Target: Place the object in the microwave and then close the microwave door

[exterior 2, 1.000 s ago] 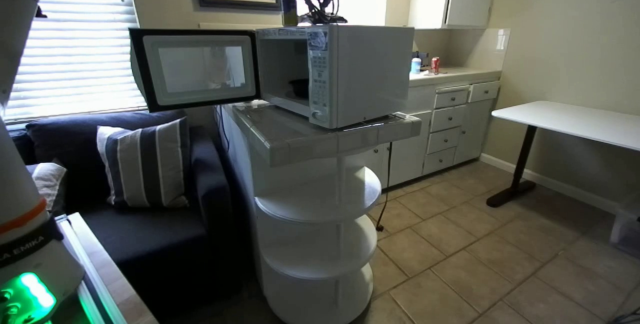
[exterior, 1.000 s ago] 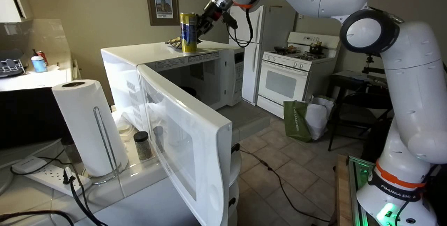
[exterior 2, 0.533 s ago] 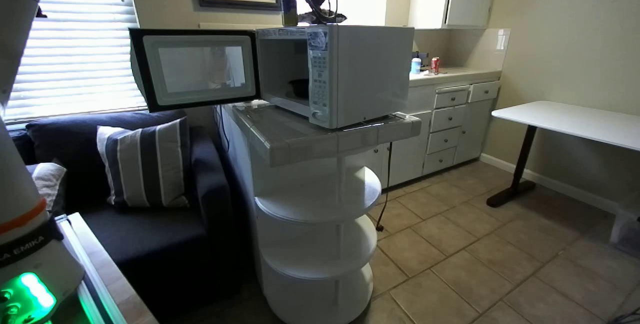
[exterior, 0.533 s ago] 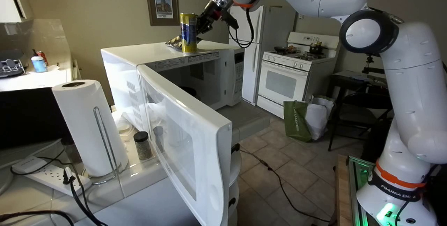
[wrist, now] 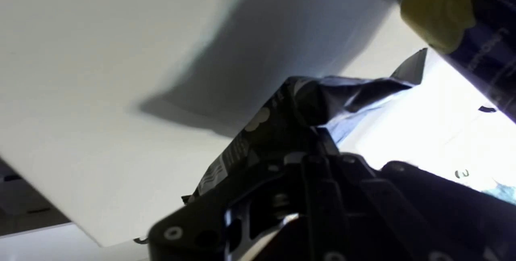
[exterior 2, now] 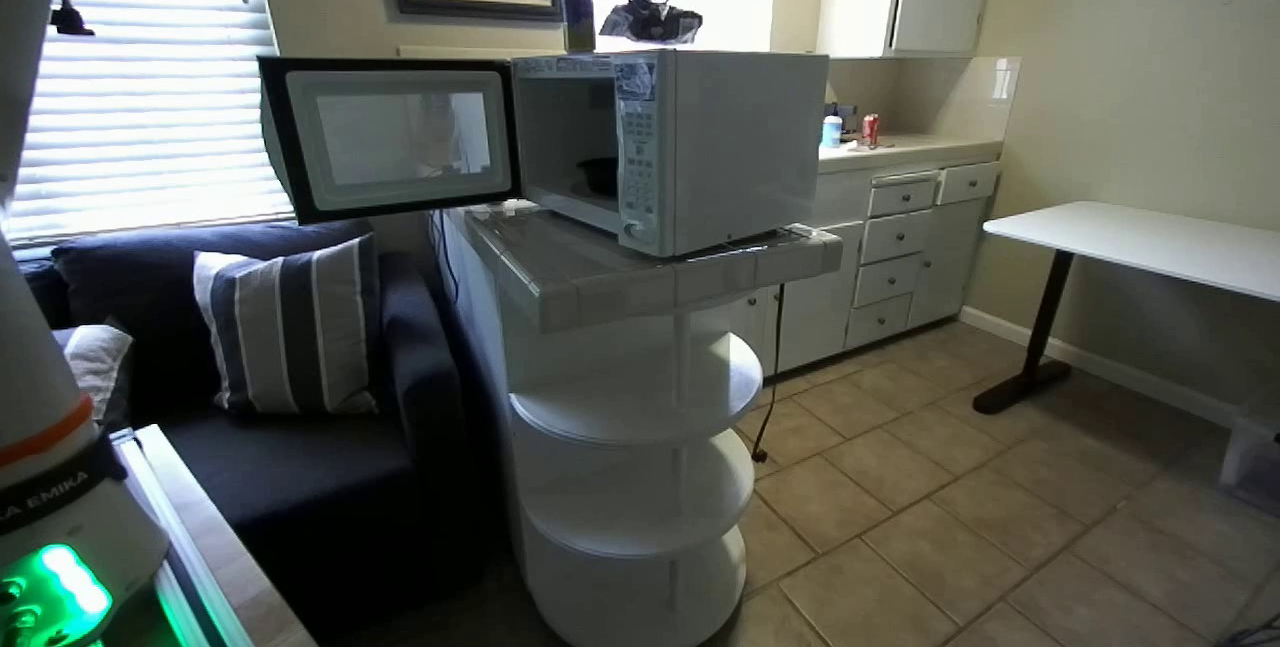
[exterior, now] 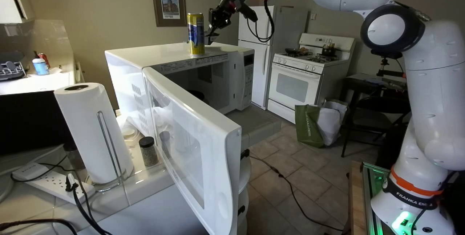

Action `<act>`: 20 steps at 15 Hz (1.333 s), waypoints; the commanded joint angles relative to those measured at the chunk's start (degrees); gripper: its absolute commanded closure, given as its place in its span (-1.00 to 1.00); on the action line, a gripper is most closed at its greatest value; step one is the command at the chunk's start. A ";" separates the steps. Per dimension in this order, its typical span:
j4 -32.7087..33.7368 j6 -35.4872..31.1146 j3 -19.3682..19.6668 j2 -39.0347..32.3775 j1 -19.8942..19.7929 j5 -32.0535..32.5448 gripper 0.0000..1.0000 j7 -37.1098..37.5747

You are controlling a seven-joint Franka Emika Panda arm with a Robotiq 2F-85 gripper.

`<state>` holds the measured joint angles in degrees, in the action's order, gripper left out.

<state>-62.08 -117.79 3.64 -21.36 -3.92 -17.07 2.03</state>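
A dark, shiny packet with a barcode is pinched in my gripper, its loose end sticking out past the fingertips. In an exterior view the packet hangs just above the top of the white microwave. My gripper points down there, close beside a tall yellow-and-blue can. The microwave door stands wide open, swung out from the hinge side. Inside the cavity sits a dark bowl.
The yellow-and-blue can stands upright on the microwave's front top edge. A paper towel roll and a black-capped jar stand on the counter behind the open door. A power strip lies nearby.
My gripper has shut on the packet and lifted it off the microwave's top. The arm has drawn back, away from the can, which stays in place.
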 commanded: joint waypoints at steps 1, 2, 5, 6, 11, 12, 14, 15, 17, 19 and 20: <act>-9.04 6.49 1.44 9.20 0.01 3.08 1.00 1.01; -11.91 8.20 1.57 11.95 -0.23 3.21 1.00 0.01; -20.09 12.63 1.66 19.52 -1.11 1.70 1.00 -3.10; -22.72 13.01 1.63 21.71 -1.19 1.51 1.00 -5.01; -37.02 18.01 1.68 33.31 -1.16 -0.99 1.00 -11.29; -39.73 19.38 2.07 35.53 -0.79 -1.08 1.00 -12.04; -45.65 21.91 2.25 39.88 -0.21 -1.74 1.00 -13.89; -48.67 22.54 2.08 41.79 0.10 -1.55 1.00 -14.53; -54.41 22.28 1.30 44.72 1.03 -1.19 1.00 -15.13; -58.89 19.46 0.34 45.77 1.98 -0.89 1.00 -14.92; -61.24 15.97 -0.27 45.57 2.49 -0.91 1.00 -15.25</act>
<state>-115.19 -95.54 4.52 21.65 -2.99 -17.85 -12.38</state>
